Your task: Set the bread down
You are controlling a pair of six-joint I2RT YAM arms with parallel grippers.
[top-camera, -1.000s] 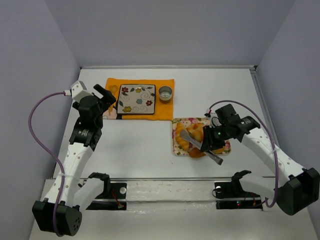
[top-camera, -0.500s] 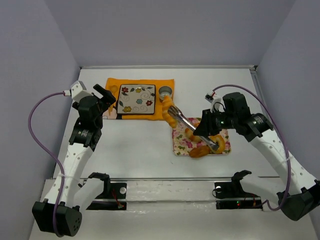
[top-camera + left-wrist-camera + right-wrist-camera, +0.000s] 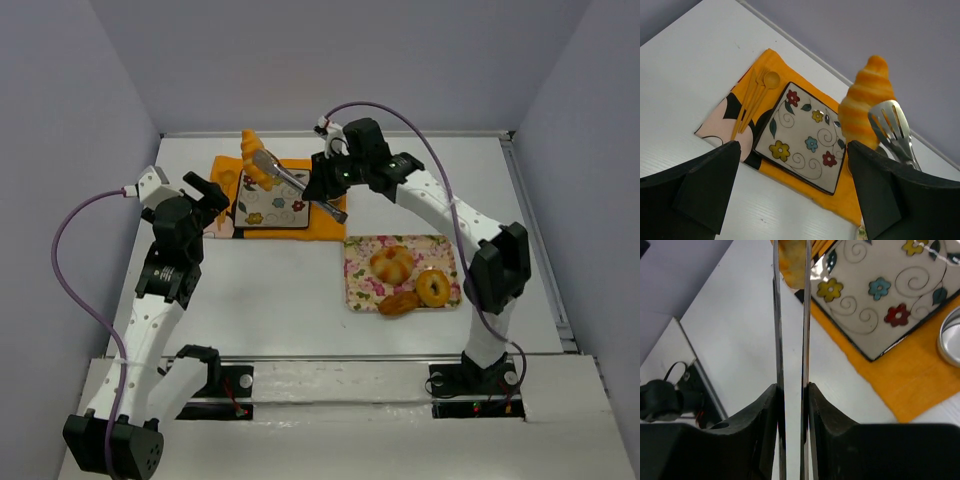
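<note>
My right gripper [image 3: 322, 190] is shut on metal tongs [image 3: 288, 178], and the tongs pinch an orange-striped, croissant-like bread [image 3: 254, 163]. The bread hangs above the far left corner of the square flowered plate [image 3: 272, 200], which lies on an orange mat [image 3: 325, 222]. In the left wrist view the bread [image 3: 865, 102] and the tongs [image 3: 892, 130] hover over the plate [image 3: 807, 137]. In the right wrist view the tongs [image 3: 790, 315] run between my jaws towards the bread [image 3: 790, 260] and the plate [image 3: 885, 290]. My left gripper [image 3: 215, 195] is open and empty just left of the mat.
A floral tray [image 3: 358, 268] at the right centre holds a round bun [image 3: 392, 264], a doughnut [image 3: 434, 288] and another small bread [image 3: 398, 303]. A yellow spoon and fork [image 3: 755, 100] lie on the mat left of the plate. A metal cup [image 3: 952, 340] stands right of the plate.
My right arm has lifted the bread in the tongs off the floral tray and carried it back and left to above the plate. The left arm has barely moved.
</note>
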